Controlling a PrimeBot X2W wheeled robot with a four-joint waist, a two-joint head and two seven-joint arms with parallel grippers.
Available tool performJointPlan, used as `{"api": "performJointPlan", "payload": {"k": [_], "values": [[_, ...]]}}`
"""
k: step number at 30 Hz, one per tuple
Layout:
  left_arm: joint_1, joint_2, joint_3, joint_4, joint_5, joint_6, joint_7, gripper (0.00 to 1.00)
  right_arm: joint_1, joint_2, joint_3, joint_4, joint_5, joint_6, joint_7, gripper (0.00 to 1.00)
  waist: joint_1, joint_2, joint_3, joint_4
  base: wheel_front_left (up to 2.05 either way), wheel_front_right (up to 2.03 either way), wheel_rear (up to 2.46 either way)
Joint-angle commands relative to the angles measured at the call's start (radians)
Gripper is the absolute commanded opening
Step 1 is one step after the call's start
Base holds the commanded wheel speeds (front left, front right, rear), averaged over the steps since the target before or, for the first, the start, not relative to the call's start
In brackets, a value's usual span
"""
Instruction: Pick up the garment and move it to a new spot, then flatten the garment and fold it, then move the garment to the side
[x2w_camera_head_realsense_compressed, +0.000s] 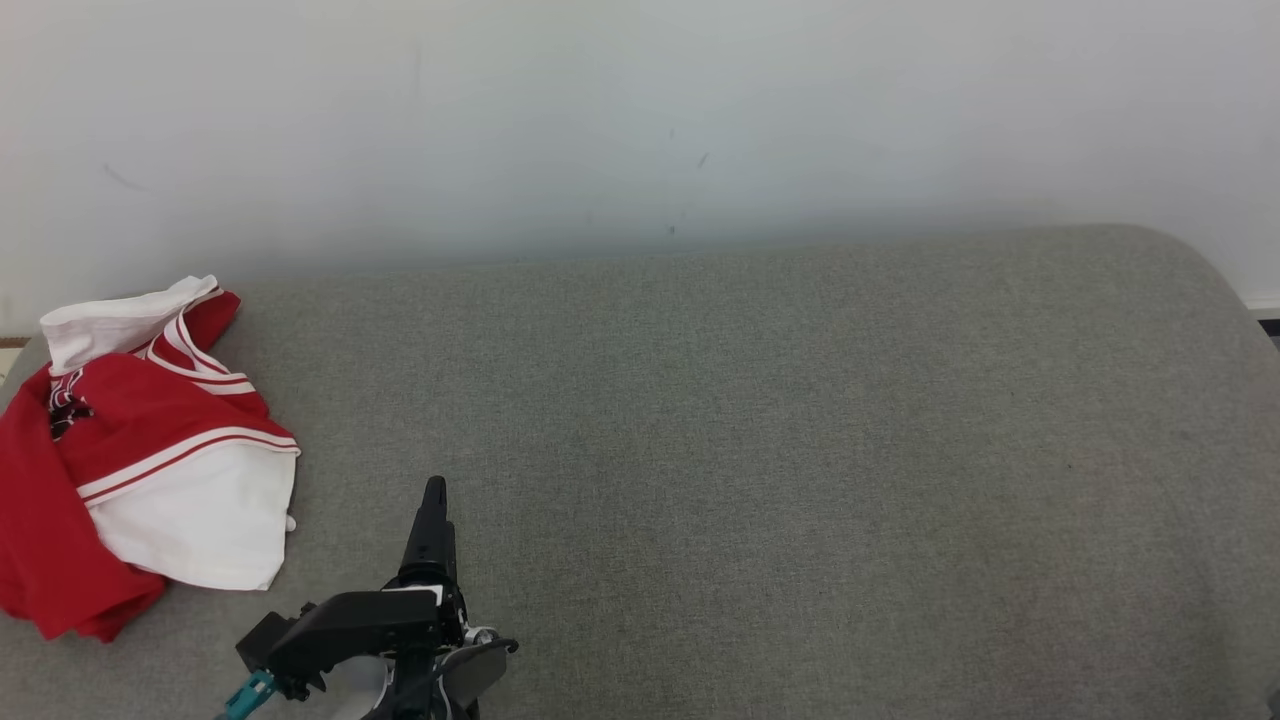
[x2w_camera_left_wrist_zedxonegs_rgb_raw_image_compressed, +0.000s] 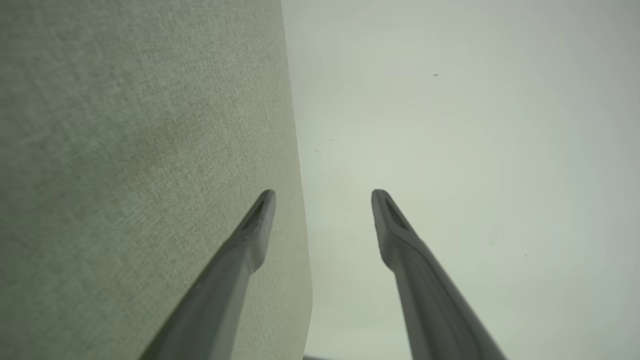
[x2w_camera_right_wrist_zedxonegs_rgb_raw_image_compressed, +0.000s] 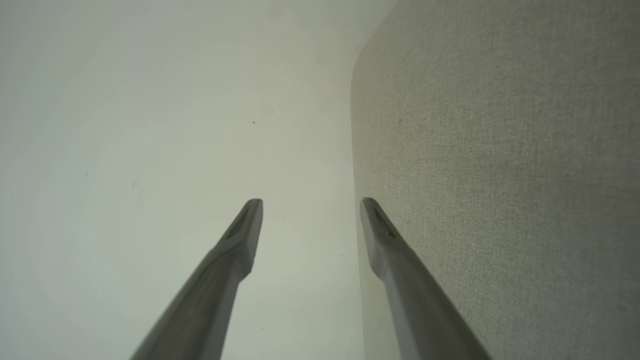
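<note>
Head view. Crumpled garment (x2w_camera_head_realsense_compressed: 150, 450) at the far left of a grey fabric surface (x2w_camera_head_realsense_compressed: 750, 420), red with white panels and white stripes, a small dark print on the red near the heap's top. Red part cut off by the picture's left border. Behind, a pale wall (x2w_camera_head_realsense_compressed: 600, 120) with a few faint dark marks. At lower left, left gripper (x2w_camera_head_realsense_compressed: 433, 492), just right of the garment and apart from it, pointing up the picture. Seen side-on, one dark finger hiding the other, so spread not readable from here. Below it a black housing (x2w_camera_head_realsense_compressed: 345, 625) and a teal clip (x2w_camera_head_realsense_compressed: 245, 695) at the bottom edge.

Left wrist view. Two grey fingers (x2w_camera_left_wrist_zedxonegs_rgb_raw_image_compressed: 250, 245) rising from the bottom edge, tips well apart: spread wide, holding nothing. Surface across the left half, wall across the right. Fabric edge running top to bottom between the tips, nearer the left one. Left tip in front of fabric, right tip in front of wall.

Right wrist view. Mirror of the above: right gripper (x2w_camera_right_wrist_zedxonegs_rgb_raw_image_compressed: 312, 202) spread wide as well, empty. Wall on the left, surface on the right, with a rounded corner near the top. Left tip in front of wall, right tip just at the fabric edge. Neither gripper is touching the fabric.
</note>
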Motion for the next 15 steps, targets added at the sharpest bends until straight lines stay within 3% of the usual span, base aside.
{"api": "performJointPlan", "payload": {"k": [1, 7, 15], "values": [[-0.016, 0.0, 0.022, -0.03, 0.024, -0.001, 0.0, 1.0, -0.029, -0.012, -0.006, -0.019, -0.031, 0.0, -0.005, 1.0, 0.0, 0.0, 0.0, 0.0, 0.0, 0.0, 0.0], [-0.003, -0.001, 0.071, -0.076, 0.097, -0.001, 0.0, 1.0, -0.039, 0.011, -0.015, -0.035, -0.139, 0.0, -0.015, 1.0, 0.0, 0.0, 0.003, 0.0, 0.0, 0.0, 0.0], [0.012, -0.001, 0.162, -0.169, 0.287, -0.001, 0.0, 1.0, -0.06, 0.039, -0.012, -0.076, -0.391, 0.0, -0.031, 1.0, 0.0, 0.0, 0.008, 0.002, 0.0, 0.0, 0.0]]}}
